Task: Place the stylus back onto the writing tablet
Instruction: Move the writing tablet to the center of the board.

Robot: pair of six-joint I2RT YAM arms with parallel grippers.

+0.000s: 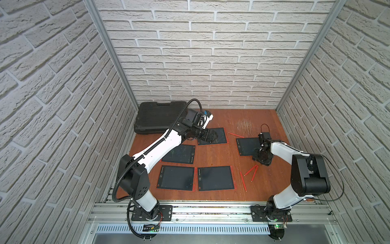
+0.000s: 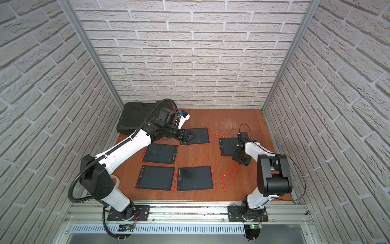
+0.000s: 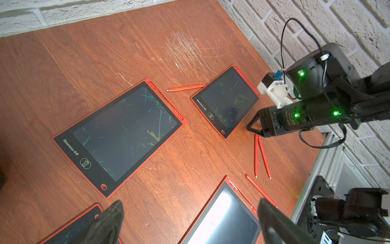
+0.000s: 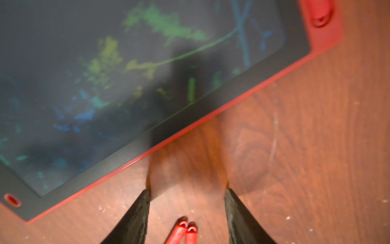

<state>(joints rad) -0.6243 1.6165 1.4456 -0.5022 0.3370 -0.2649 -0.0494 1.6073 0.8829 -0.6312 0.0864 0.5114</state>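
Scratched wood-grain desk (image 1: 211,156), red-rimmed writing tablet (image 4: 126,84) smeared green-blue, two slim red styluses (image 4: 179,232) beneath half-spread empty right jaws, left jaws wide, empty

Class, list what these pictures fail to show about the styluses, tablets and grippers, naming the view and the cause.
- Two styluses: right wrist view, cut off by the frame edge; only blurred ends show.
- Right gripper fingertips: both top views, hidden beneath its own body.
- Tablet under the left arm: both top views, one corner hidden by that arm.
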